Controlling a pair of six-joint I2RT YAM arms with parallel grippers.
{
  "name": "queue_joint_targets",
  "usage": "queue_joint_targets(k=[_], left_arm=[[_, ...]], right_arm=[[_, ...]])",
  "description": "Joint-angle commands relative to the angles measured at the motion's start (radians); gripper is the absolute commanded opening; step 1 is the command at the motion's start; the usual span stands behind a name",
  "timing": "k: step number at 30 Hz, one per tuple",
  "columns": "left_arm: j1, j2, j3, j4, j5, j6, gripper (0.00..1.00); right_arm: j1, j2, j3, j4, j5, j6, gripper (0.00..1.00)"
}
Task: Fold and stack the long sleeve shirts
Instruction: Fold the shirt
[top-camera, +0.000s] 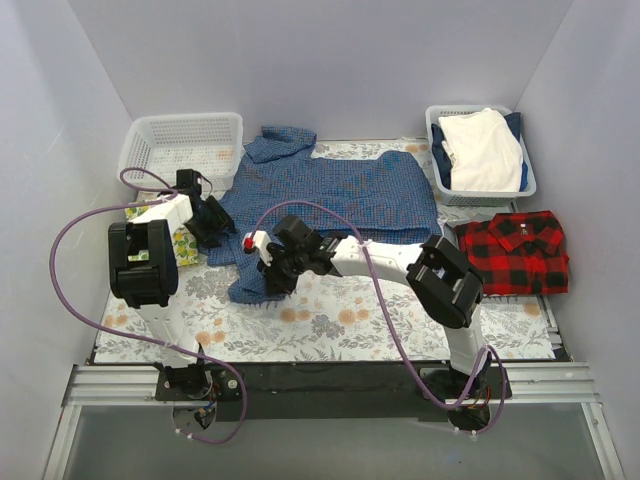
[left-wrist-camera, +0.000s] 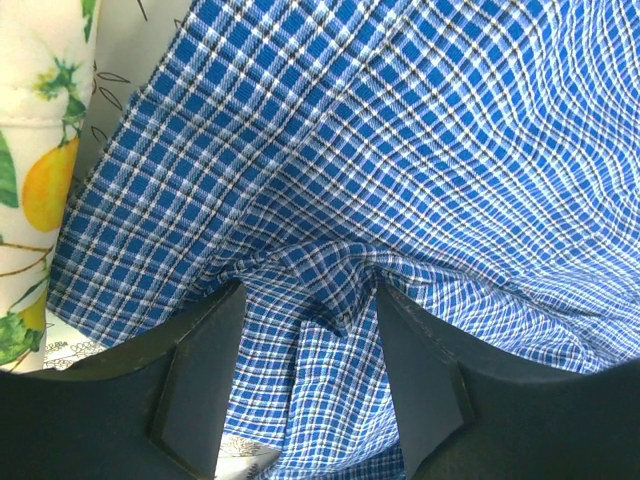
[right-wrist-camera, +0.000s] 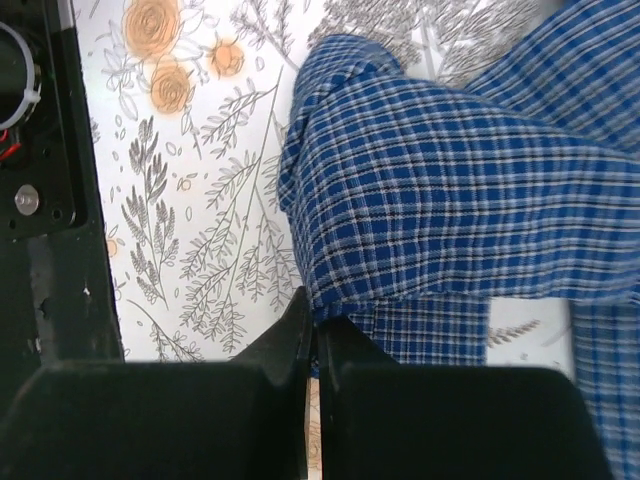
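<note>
Blue checked shirt (top-camera: 340, 190) lay spread across the middle of the floral table cover (top-camera: 400, 310), collar toward the far left and one sleeve trailing down toward the near edge. Red-and-black plaid shirt (top-camera: 515, 252) sat folded at the right side of the table, well apart from the blue one, just in front of the right basket (top-camera: 485, 198).

Left gripper (left-wrist-camera: 308, 290) was down on the blue shirt's left edge. Its fingers (left-wrist-camera: 200, 380) stood partway apart with a puckered ridge of the check fabric lying loose between them. Lemon-print cloth (left-wrist-camera: 30, 150) lay just beside that edge.

Right gripper (right-wrist-camera: 312, 320) was low over the doubled-over sleeve end. We saw its fingers pressed tight together, tips touching the sleeve's folded edge. We could not tell whether any fabric was caught between them.

Right basket held a white garment (top-camera: 485, 150) on top of something dark blue. White mesh basket (top-camera: 180, 145) stood at the far left corner, by the blue shirt's collar.
</note>
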Motion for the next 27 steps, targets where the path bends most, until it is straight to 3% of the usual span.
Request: queue_joint_targets(k=[1,11,21,25,27], left_arm=[[0.015,-0.054,-0.061,-0.044,-0.042,0.04,0.55],[0.013,-0.267,-0.131,-0.023,-0.093,0.012,0.61],[0.013,-0.321,-0.124,-0.027,-0.117,-0.003,0.64],[0.015,-0.303,-0.16,-0.024,-0.079,0.0,0.64],[0.013,-0.291,-0.176,-0.016,-0.062,0.006,0.64]], right_arm=[[-0.013,-0.131,0.103,-0.014,0.102,-0.025,0.01],[-0.199,-0.082,0.383,-0.074,0.274,0.053,0.01],[-0.331,0.218,0.723,-0.095,0.166,0.139,0.01],[-0.34,0.288,0.758,-0.12,0.13,0.174,0.02],[-0.341,0.286,0.724,-0.12,0.167,0.197,0.12]])
